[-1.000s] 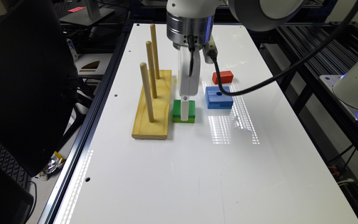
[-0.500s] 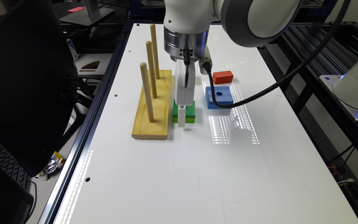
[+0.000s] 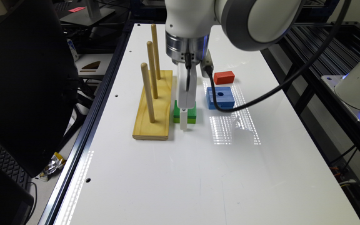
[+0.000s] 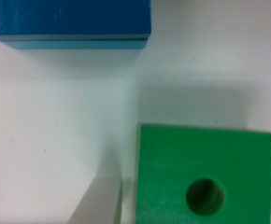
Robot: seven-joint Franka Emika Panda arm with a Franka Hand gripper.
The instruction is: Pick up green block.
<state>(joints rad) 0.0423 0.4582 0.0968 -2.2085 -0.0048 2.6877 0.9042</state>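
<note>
Hand lower — astride green block

A white table carries a wooden peg board (three upright pegs) toward the exterior view's left. Just beside it lies the green block. A blue block sits further right, and a red block beyond it.

Bright overhead light on my white table, striped glare patches at its centre, soft short shadows under my blocks, dim dark surroundings at nine o'clock, my wrist view soft, blurred, slightly washed out
</note>
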